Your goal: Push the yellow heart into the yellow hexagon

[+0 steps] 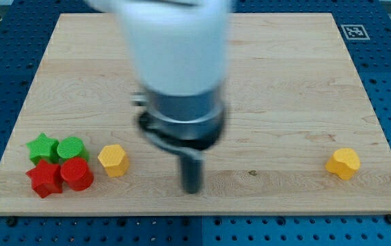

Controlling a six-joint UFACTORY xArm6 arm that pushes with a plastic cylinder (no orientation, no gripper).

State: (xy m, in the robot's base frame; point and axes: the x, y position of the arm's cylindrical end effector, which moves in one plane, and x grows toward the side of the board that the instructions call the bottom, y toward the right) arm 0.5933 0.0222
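The yellow heart (343, 163) lies near the view's bottom right of the wooden board (284, 82). The yellow hexagon (113, 160) lies at the bottom left, far from the heart. My tip (193, 189) rests on the board between them, nearer the hexagon, about a hundred pixels to its right and slightly lower. It touches no block. The arm's white and grey body above it hides the board's upper middle.
Just left of the hexagon sits a tight cluster: a green star (42, 146), a green cylinder (71, 148), a red star (45, 178) and a red cylinder (77, 173). A black and white marker (354, 31) is at the board's top right corner.
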